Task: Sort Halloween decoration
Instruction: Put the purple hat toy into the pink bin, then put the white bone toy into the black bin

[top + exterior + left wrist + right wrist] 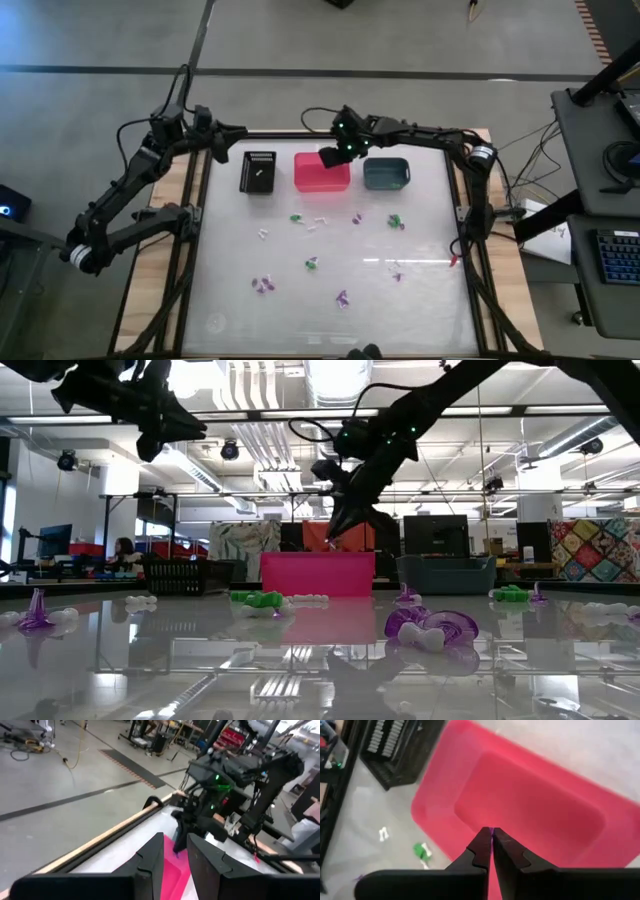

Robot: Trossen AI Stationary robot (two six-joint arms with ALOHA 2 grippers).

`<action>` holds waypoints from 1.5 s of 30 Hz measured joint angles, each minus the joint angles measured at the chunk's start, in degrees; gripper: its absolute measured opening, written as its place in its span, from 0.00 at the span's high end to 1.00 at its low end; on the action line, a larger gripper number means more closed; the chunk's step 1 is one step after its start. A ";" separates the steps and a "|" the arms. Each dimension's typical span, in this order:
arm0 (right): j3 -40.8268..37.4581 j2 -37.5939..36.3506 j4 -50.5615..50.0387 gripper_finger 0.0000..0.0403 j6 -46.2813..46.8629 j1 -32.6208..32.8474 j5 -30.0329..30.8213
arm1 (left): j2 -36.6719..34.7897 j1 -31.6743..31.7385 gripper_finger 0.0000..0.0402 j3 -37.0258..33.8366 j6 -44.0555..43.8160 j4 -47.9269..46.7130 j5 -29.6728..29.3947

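Small green [296, 218], white [263, 233] and purple [262, 285] Halloween decorations lie scattered on the glossy table. Black [258, 172], pink [322, 172] and teal [386, 173] bins stand in a row at the far edge. A white piece [258, 173] lies in the black bin. My right gripper [328, 157] hangs over the pink bin [535, 815], shut on a tiny purple trinket. My left gripper [222, 150] is raised at the table's far left corner beside the black bin, its fingers [150, 860] slightly apart with nothing between them. My right gripper pinches a purple trinket between its two fingertips; only a thin purple sliver [491, 831] shows there. The fingers slant downward from the table's right and far side. The trinket is lifted clear, above the pink bin's inside.
More trinkets lie at the middle and right of the table: a green one [396, 222], a purple one [343, 298] and a green-and-purple one [312, 264]. A red piece [453, 260] lies by the right frame rail. Wooden edges and dark rails border the table.
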 joint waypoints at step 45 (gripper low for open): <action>-6.07 -4.87 10.10 0.89 -29.52 27.99 5.75 | -1.66 -58.65 0.83 -19.20 -10.31 4.12 -20.11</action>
